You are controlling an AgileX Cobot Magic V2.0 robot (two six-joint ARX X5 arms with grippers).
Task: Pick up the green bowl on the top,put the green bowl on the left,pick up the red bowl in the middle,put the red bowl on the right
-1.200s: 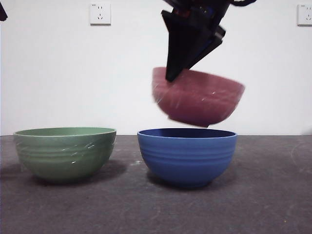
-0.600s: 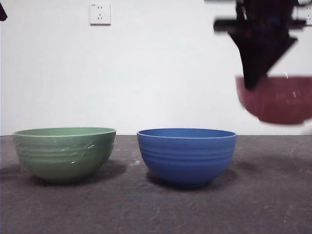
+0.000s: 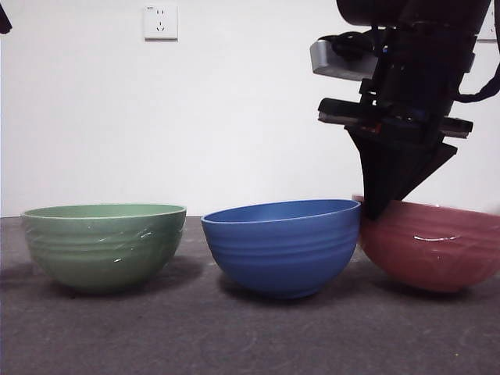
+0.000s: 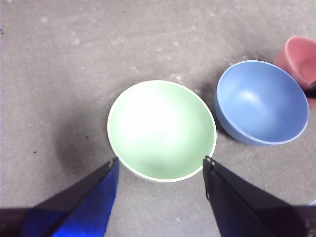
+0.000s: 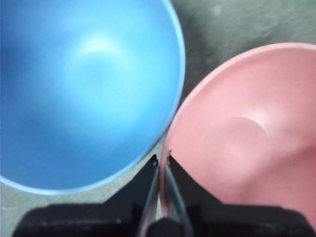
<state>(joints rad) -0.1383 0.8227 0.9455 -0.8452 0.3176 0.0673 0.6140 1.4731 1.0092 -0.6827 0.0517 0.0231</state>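
Note:
The red bowl (image 3: pixel 433 250) sits low on the table at the right, its rim touching the blue bowl (image 3: pixel 281 246), which leans over to one side. My right gripper (image 3: pixel 373 209) comes down from above and is shut on the red bowl's left rim; the right wrist view shows its jaws (image 5: pixel 162 157) pinching the rim of the red bowl (image 5: pixel 247 133) beside the blue bowl (image 5: pixel 84 89). The green bowl (image 3: pixel 104 246) stands upright at the left. My left gripper (image 4: pixel 160 163) hangs open and empty high above the green bowl (image 4: pixel 162 131).
The grey table (image 3: pixel 250 336) runs up to a white wall with a socket (image 3: pixel 160 22). The left arm shows only as a black tip (image 3: pixel 4 17) at the top left corner. The left wrist view also shows the blue bowl (image 4: pixel 261 101) and the red bowl (image 4: pixel 298 57).
My right gripper has carried the red bowl from above the blue bowl to the right and down to the table. The blue bowl has shifted left and tilted.

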